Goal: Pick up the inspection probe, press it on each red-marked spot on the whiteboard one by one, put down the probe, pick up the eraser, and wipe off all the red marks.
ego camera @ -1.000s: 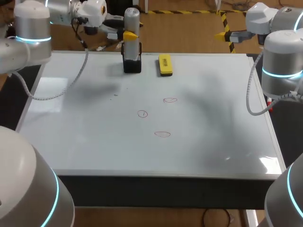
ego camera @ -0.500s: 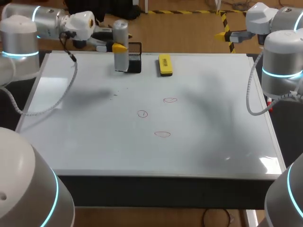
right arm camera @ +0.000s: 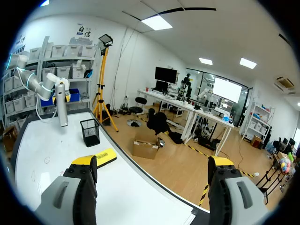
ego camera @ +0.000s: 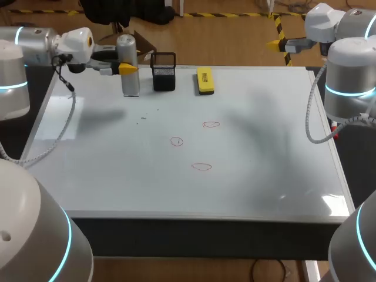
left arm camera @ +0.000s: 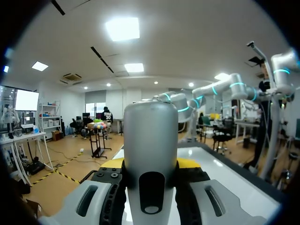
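Observation:
The grey cylindrical probe [ego camera: 128, 67] stands upright in my left gripper [ego camera: 123, 69], which is shut on it just left of the black mesh holder [ego camera: 164, 71], over the whiteboard's far left part. In the left wrist view the probe [left arm camera: 150, 154] fills the gap between the left gripper's [left arm camera: 150, 164] yellow-tipped fingers. Three red marks [ego camera: 211, 124], [ego camera: 177, 141], [ego camera: 201, 167] lie mid-board. The yellow eraser [ego camera: 204, 80] lies right of the holder. My right gripper [ego camera: 282, 43] hangs open beyond the far right corner; the right wrist view shows the right gripper [right arm camera: 152, 161] empty, with the eraser [right arm camera: 100, 158] and probe [right arm camera: 61, 105] ahead.
The whiteboard [ego camera: 282, 176] covers the table, its raised frame running along every side. The holder [right arm camera: 90, 132] stands at the far edge near the eraser. My right arm's column [ego camera: 349, 82] stands at the board's right edge.
My left arm has carried the probe leftward, from over the holder to a spot beside it on the left. The right arm has stayed still.

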Available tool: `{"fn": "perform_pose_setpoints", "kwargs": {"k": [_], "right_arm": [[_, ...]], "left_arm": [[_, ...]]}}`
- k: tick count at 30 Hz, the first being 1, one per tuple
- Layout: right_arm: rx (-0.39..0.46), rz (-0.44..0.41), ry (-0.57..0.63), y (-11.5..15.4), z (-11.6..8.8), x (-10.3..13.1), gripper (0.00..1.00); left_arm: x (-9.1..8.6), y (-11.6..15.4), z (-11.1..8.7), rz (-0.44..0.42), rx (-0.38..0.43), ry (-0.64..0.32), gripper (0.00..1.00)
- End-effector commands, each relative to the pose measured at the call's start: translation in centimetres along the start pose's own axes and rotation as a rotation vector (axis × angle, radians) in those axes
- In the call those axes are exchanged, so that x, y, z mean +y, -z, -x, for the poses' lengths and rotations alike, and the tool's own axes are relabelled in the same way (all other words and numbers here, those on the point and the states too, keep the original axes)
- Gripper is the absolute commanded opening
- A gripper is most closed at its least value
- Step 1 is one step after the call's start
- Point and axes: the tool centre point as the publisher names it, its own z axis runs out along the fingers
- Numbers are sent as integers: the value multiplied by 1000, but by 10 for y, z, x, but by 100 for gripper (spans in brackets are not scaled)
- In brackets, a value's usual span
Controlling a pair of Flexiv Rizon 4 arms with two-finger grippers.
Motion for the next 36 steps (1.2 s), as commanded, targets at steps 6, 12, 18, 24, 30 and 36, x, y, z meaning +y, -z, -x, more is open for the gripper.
{"fn": "perform_pose_setpoints", "kwargs": {"k": [6,12,18,24,30,36], "right_arm": [[1,0,0,0,0,0,100],[1,0,0,0,0,0,100],[1,0,0,0,0,0,100],[1,0,0,0,0,0,100],[1,0,0,0,0,0,100],[1,0,0,0,0,0,100]], "left_arm": [[15,24,3,13,-53,26,0],[18,30,6,1,-66,40,0],[17,31,6,-1,-69,42,0],[17,31,6,-1,-69,42,0],[17,31,6,-1,-69,42,0],[17,31,6,-1,-69,42,0]]}}
